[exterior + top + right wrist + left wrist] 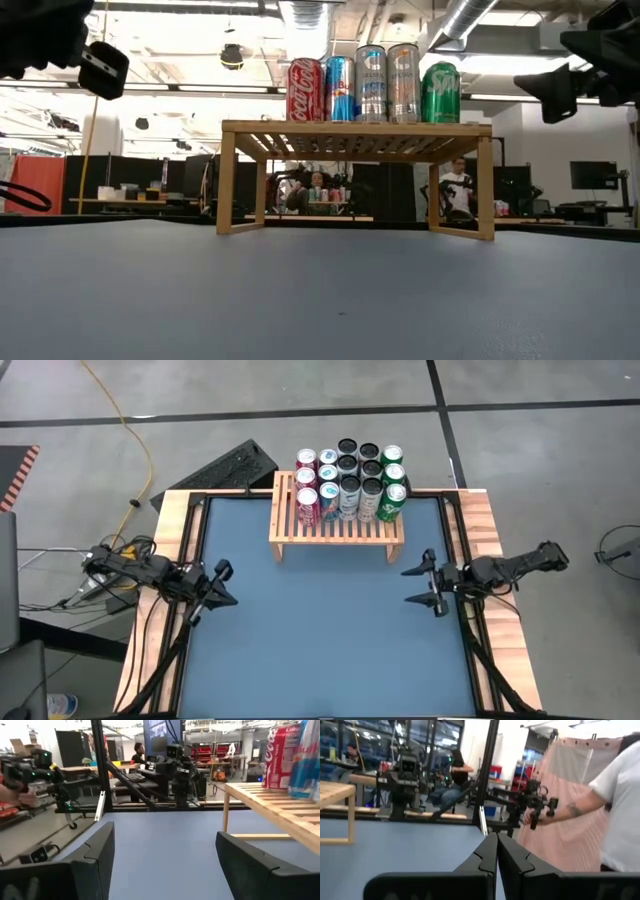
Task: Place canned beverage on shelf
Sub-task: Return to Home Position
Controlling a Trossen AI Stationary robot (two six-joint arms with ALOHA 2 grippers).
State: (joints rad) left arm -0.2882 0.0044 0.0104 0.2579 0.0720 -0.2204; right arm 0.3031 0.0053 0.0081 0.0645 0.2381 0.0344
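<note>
farther up the blue table [330, 650], the can-filled shelf [335, 528] stands nearer the partly open right gripper [408, 586] than the empty, pinched-shut left gripper [496, 839]

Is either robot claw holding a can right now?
No. Both the left gripper and the right gripper hang empty over the blue table, and every can stands on the shelf.

The Coca-Cola script is seen in white, running up the red can [305, 90] at the 9 o'clock end of the front row on the shelf [355, 128]. Part of the same script is shown on the cropped red can [282, 755] in the right wrist view. Sprite is read on the green can [441, 92] at the 3 o'clock end. Print on the blue can [340, 88] and silver cans [387, 84] cannot be made out.
</note>
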